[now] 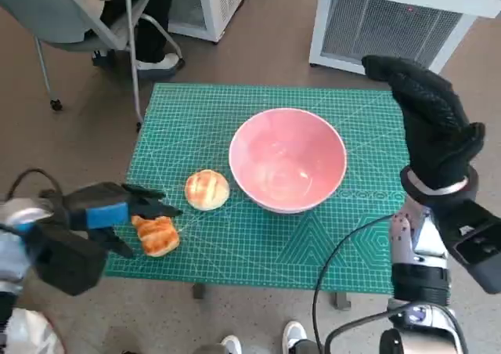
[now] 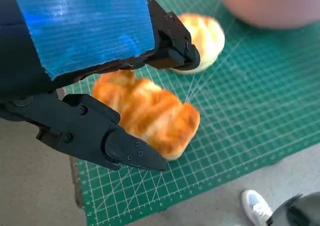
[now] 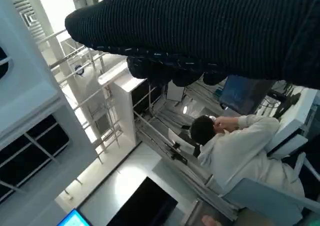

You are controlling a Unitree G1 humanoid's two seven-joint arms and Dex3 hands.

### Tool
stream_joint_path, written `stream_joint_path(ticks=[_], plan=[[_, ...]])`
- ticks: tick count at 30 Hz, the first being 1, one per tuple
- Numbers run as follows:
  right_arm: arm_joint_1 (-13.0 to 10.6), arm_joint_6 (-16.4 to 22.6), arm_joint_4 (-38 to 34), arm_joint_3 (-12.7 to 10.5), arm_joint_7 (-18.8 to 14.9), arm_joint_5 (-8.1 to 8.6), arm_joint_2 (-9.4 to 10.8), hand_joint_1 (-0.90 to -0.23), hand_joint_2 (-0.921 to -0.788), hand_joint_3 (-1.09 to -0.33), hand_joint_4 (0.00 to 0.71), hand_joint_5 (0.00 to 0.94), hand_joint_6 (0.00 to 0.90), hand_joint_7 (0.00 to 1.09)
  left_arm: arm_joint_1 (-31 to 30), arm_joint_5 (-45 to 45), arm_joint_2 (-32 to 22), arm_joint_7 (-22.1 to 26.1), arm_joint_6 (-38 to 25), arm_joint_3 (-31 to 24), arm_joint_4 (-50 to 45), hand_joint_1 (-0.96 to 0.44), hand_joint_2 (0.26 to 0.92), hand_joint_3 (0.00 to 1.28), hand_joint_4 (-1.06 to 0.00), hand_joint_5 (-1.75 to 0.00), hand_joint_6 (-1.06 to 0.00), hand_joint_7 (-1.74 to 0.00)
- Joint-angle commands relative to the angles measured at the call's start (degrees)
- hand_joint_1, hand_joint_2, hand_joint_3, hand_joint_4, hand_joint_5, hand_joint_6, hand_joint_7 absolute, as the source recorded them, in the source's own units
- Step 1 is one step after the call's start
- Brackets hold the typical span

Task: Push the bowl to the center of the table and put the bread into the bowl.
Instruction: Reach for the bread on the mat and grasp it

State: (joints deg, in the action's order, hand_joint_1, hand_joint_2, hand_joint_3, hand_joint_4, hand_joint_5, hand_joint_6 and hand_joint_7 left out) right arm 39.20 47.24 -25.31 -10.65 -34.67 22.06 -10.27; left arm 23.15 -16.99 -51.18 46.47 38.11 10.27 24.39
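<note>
A pink bowl [image 1: 288, 160] stands empty near the middle of the green mat [image 1: 258, 252]. Left of it lies a round bun [image 1: 207, 189], and a golden, croissant-like bread [image 1: 156, 235] sits near the mat's front left corner. My left hand [image 1: 117, 211] hovers at that bread with its fingers spread. In the left wrist view the black fingers [image 2: 105, 138] straddle the bread [image 2: 145, 113] without closing on it; the bun [image 2: 202, 38] and the bowl [image 2: 270, 6] lie beyond. My right hand [image 1: 432, 123] is raised beside the bowl's right, holding nothing; its glove [image 3: 200, 31] points at the room.
White slatted units [image 1: 391, 25] stand behind the table, and a chair [image 1: 86, 25] at the back left. A person's shoes [image 1: 297, 337] show at the table's front edge. A cable [image 1: 344, 260] crosses the mat's front right. A seated person [image 3: 235, 146] appears in the right wrist view.
</note>
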Motion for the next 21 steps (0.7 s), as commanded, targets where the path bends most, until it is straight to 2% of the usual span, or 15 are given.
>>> stream_joint_path(ticks=[1,5,8,11,12,13,15,17,21], plan=[[-2.13,-1.0,1.02,0.42,0.53,-0.42,-0.13,-0.61,-0.921,-0.824,0.273,0.003,0.125,0.43,1.19,-4.62,1.09,-3.84,2.62,2.24,3.67,-0.13,0.802,0.02,-0.41,-0.02,-0.52,-0.02],[-2.76,-1.32,1.86,0.42,0.66,-0.38,-0.17,-0.606,-0.921,-0.823,0.273,0.001,0.099,0.48,1.8,-7.25,1.92,-7.25,4.96,3.97,7.43,-0.11,0.847,0.02,-0.48,-0.03,-0.56,-0.03],[-3.09,-1.45,2.15,0.46,0.7,-0.32,-0.15,-0.6,-0.921,-0.822,0.272,0.0,0.087,0.5,2.27,-9.24,2.28,-9.92,6.73,5.17,10.16,-0.09,0.898,0.03,-0.6,-0.04,-0.65,-0.06],[-3.32,-1.59,2.29,0.54,0.62,-0.13,-0.11,-0.599,-0.921,-0.821,0.271,0.0,0.082,0.5,2.74,-11.67,2.24,-12.68,8.01,6.33,12.4,-0.07,0.912,0.07,-0.69,-0.07,-0.72,-0.09],[-3.37,-1.62,2.33,0.56,0.61,-0.09,-0.07,-0.599,-0.921,-0.821,0.271,0.0,0.079,0.51,2.93,-12.37,2.15,-13.47,8.37,6.72,12.99,-0.05,0.915,0.12,-0.62,-0.52,-0.65,-0.53],[-3.46,-1.64,2.4,0.61,0.64,-0.12,-0.01,-0.6,-0.921,-0.821,0.271,0.0,0.077,0.51,3.21,-13.1,1.93,-14.21,8.71,7.1,13.49,-0.03,0.917,0.16,-0.56,-0.82,-0.59,-0.82],[-3.59,-1.67,2.61,0.71,0.7,-0.2,0.06,-0.6,-0.921,-0.821,0.27,0.0,0.072,0.51,3.76,-13.77,1.35,-15.0,9.31,7.47,13.98,-0.02,0.919,0.18,-0.53,-1.09,-0.56,-1.03],[-3.67,-1.71,2.76,0.76,0.77,-0.24,0.05,-0.6,-0.921,-0.821,0.269,0.0,0.067,0.52,4.33,-13.05,0.28,-14.51,9.61,7.19,13.23,-0.01,0.92,0.17,-0.52,-1.23,-0.58,-1.09],[-3.8,-1.73,2.92,0.82,1.01,-0.35,0.0,-0.597,-0.921,-0.822,0.268,0.0,0.059,0.52,5.32,-9.35,-1.89,-11.71,9.13,5.5,9.81,0.0,0.92,0.14,-0.53,-1.38,-0.65,-1.04]])
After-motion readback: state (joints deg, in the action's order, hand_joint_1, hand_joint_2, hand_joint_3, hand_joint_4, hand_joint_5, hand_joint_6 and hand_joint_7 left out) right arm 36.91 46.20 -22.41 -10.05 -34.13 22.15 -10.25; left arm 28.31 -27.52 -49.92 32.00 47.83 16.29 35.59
